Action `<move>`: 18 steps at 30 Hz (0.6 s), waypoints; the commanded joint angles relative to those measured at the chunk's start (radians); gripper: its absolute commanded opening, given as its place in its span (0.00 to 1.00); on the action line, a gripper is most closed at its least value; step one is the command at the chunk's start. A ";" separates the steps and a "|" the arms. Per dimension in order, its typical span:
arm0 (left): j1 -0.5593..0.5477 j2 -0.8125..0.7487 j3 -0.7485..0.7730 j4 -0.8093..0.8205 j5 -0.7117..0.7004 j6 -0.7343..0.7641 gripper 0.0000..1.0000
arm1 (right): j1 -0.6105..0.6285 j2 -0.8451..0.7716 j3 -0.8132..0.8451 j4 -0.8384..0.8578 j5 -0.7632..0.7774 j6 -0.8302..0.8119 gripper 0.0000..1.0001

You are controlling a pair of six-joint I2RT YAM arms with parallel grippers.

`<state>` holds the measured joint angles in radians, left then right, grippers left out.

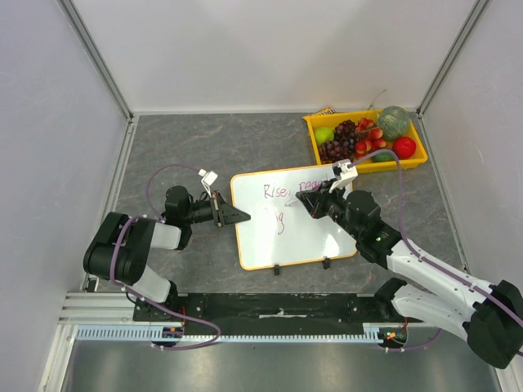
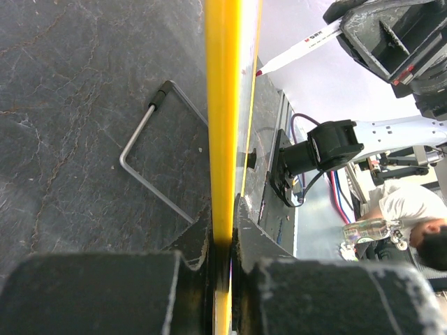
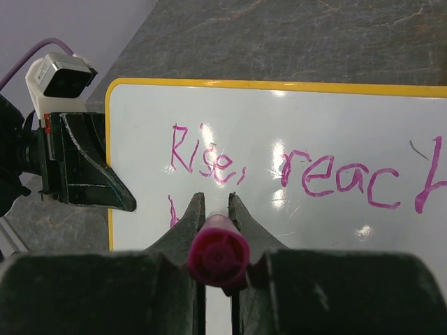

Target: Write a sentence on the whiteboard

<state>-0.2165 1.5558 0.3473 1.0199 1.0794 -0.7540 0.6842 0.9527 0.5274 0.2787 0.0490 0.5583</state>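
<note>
**First line written, second line under way**

The whiteboard (image 1: pixel 302 237) is propped at a slant on the grey table (image 1: pixel 188 147), in the middle between the two arms, with its two black clips (image 1: pixel 278 269) on the near edge. The yellow fruit tray (image 1: pixel 313 133) sits close to the board, at the far right.

The left gripper (image 1: pixel 241 215) reaches in from the left. In its wrist view the jaws are pinched together on the board's orange-yellow rim (image 2: pixel 222 105), so this arm is steadying the left edge. The right gripper (image 3: pixel 213 202) is clamped on a pink marker (image 3: pixel 218 252), whose butt end sits between the fingers. Seen from the left wrist, the marker's tip points toward the board surface. Whether it touches cannot be told.

The sentence (image 3: pixel 293 171) is partly there. "Rise, reach" stands complete along the far part of the board, in pinkish-red strokes running left to right. Below it, toward the left, a few marks of a second line show in the overhead view. They look like "ig" there, and in the right wrist view the fingers hide all but one stroke.

By my reading, the first line is finished and the second line is begun but incomplete. What is left is to finish those letters, lift the marker clear, and let go of the rim.
</note>
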 commanded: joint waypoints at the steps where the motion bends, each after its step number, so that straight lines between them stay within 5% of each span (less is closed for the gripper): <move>1: -0.023 0.026 -0.007 -0.073 -0.024 0.108 0.02 | -0.003 0.018 0.042 0.045 0.006 -0.001 0.00; 18: -0.024 0.029 -0.005 -0.073 -0.024 0.108 0.02 | -0.003 0.006 -0.017 0.021 0.029 -0.009 0.00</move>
<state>-0.2165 1.5558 0.3477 1.0195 1.0794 -0.7540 0.6842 0.9741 0.5255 0.2943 0.0677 0.5579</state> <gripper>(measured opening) 0.086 0.154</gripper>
